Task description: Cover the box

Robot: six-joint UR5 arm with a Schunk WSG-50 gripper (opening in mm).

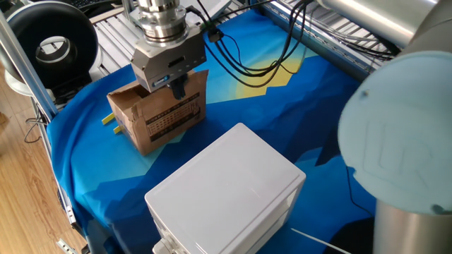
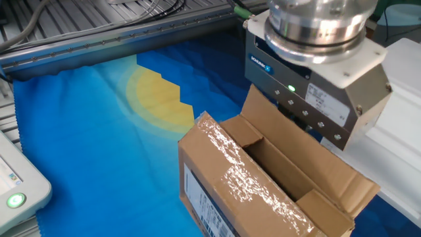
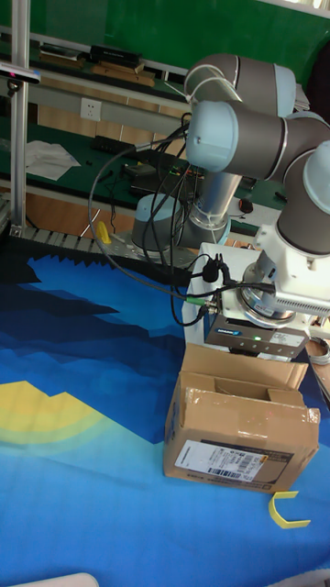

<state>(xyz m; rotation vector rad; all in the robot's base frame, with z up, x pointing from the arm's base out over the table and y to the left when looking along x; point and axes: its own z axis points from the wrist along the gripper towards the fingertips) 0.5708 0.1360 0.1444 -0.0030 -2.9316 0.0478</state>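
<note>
The box (image 1: 161, 114) is a small brown carton with black print on its side, standing on the blue cloth. Its top is open and its flaps (image 2: 299, 148) stand up, in the other fixed view and in the tall fixed view (image 3: 243, 431). My gripper (image 1: 178, 90) hangs over the box's near edge with its dark fingers together and nothing held. They press against the outside of the front flap. In the other fixed view the grey gripper housing (image 2: 316, 82) looms behind that flap, which hides the fingers.
A larger white plastic box (image 1: 226, 190) stands close in front of the carton. A small yellow piece (image 3: 286, 510) lies beside the carton. Black cables (image 1: 247, 49) trail over the cloth. A white device with a green light (image 2: 16, 191) sits at the table edge.
</note>
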